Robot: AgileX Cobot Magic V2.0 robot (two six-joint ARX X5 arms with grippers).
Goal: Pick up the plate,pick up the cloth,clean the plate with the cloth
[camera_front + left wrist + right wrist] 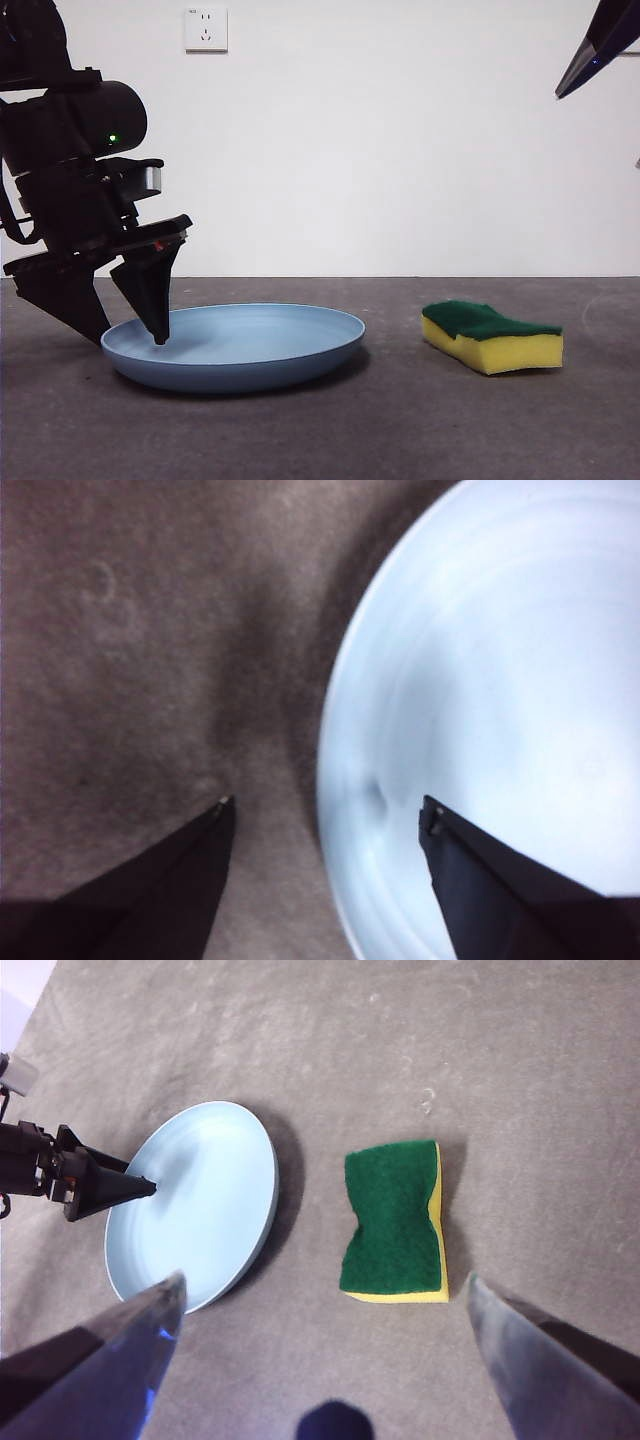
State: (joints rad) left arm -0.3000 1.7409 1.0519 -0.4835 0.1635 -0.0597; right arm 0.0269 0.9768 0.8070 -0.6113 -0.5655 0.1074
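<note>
Left gripper low at the plate, jaws open and astride the rim: one tip over the inside of the plate, the other outside above the desk. Nothing clamped yet. Plate flat on the desk. Cloth beside the plate but apart from it, green layer up, untouched. Right gripper high above the cloth, jaws wide open, empty.

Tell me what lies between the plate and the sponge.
Nothing: only bare grey table separates the plate from the sponge, shown in the right wrist and front views.
</note>
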